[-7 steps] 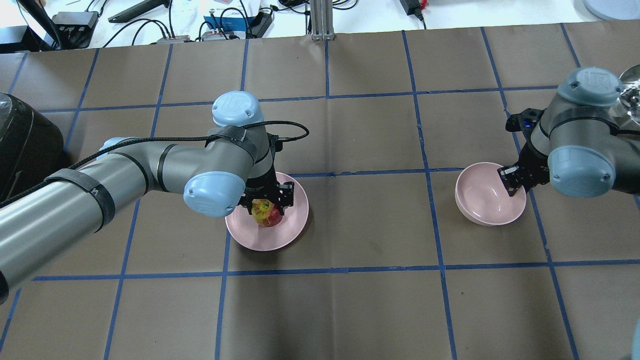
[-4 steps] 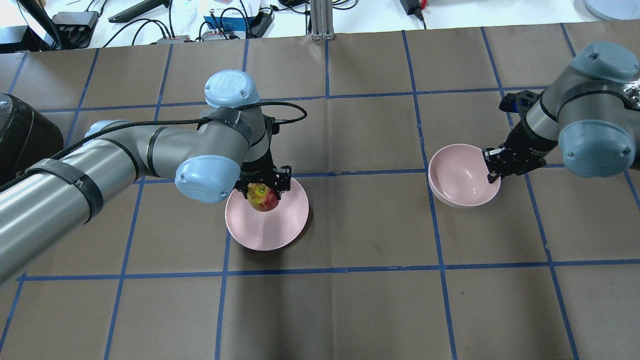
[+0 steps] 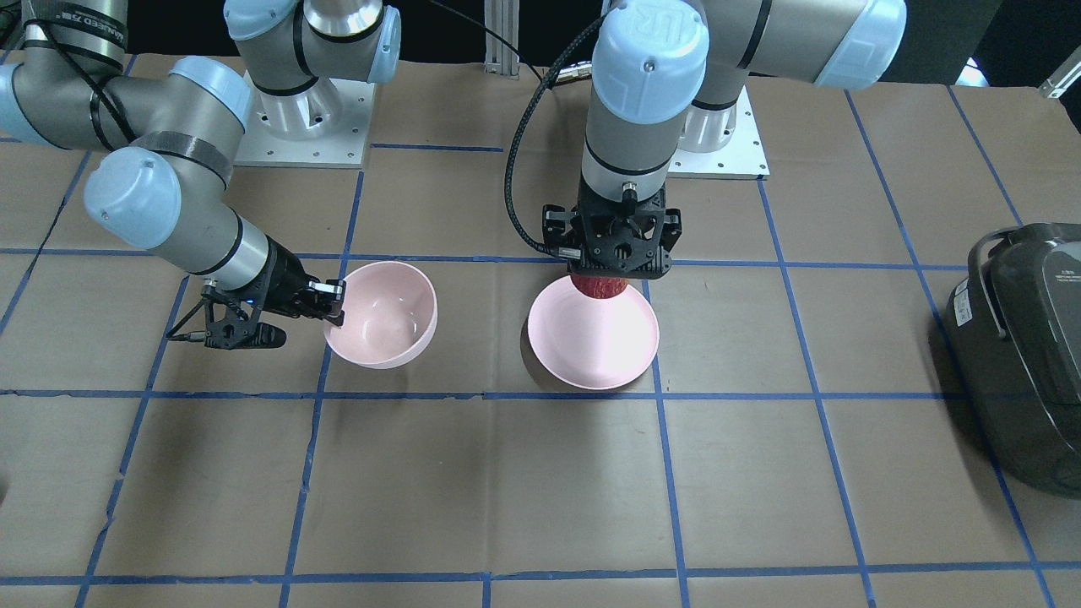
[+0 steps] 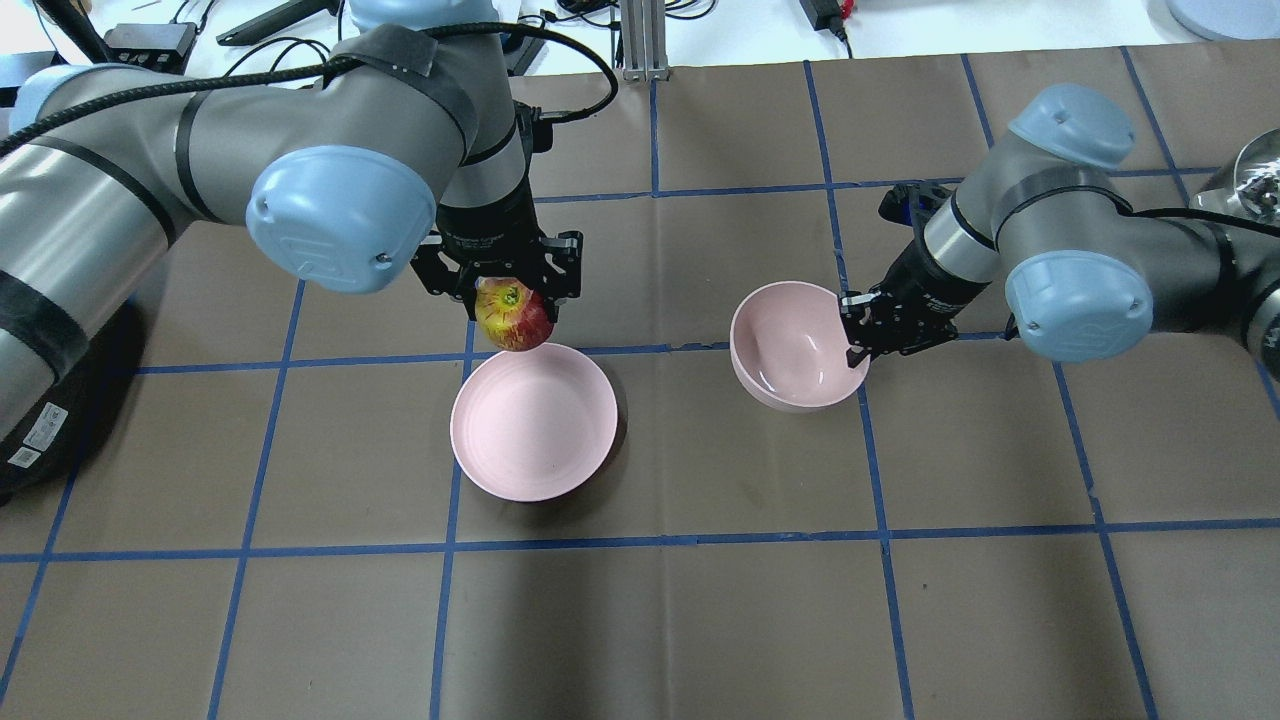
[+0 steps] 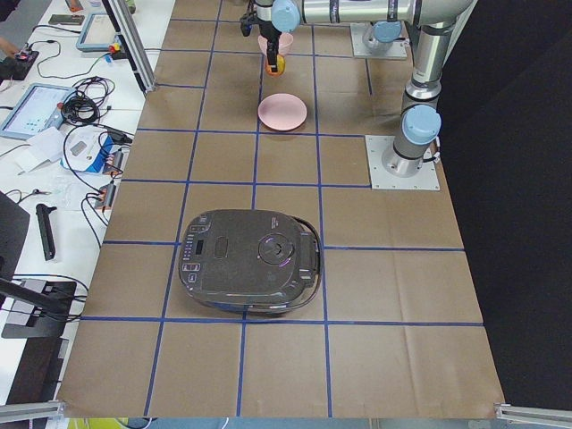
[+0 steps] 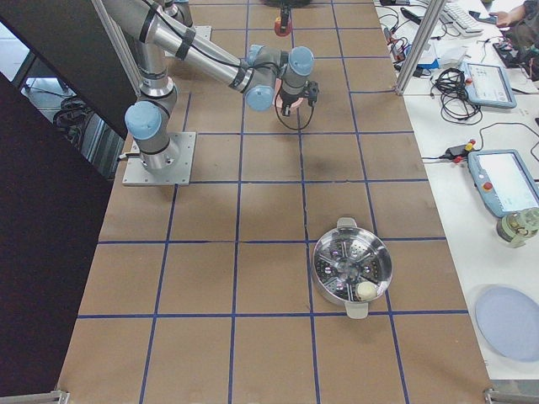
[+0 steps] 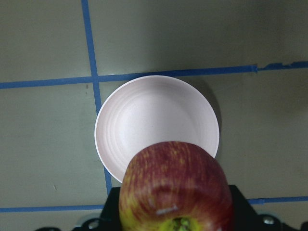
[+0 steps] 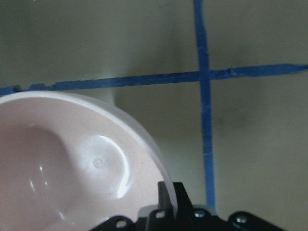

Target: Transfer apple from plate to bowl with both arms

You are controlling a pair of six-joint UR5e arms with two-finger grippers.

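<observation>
My left gripper [image 4: 505, 300] is shut on the red apple [image 4: 512, 316] with its yellow-green stem patch and holds it lifted above the far edge of the empty pale pink plate [image 4: 533, 421]. The apple fills the bottom of the left wrist view [image 7: 174, 187], with the plate [image 7: 156, 120] below it. In the front view the apple [image 3: 600, 287] shows under the gripper [image 3: 610, 268]. My right gripper [image 4: 856, 335] is shut on the rim of the pink bowl [image 4: 792, 345] and holds it raised and tilted, right of the plate. The bowl [image 8: 72, 159] is empty.
A black rice cooker [image 3: 1018, 350] stands on my far left side of the table. A steel steamer pot [image 6: 352, 269] stands on my right side. Cables and devices [image 4: 300, 40] lie past the table's far edge.
My left gripper has lifted the apple off the plate and moved it toward the far side. My right gripper has carried the bowl leftward, toward the plate.
</observation>
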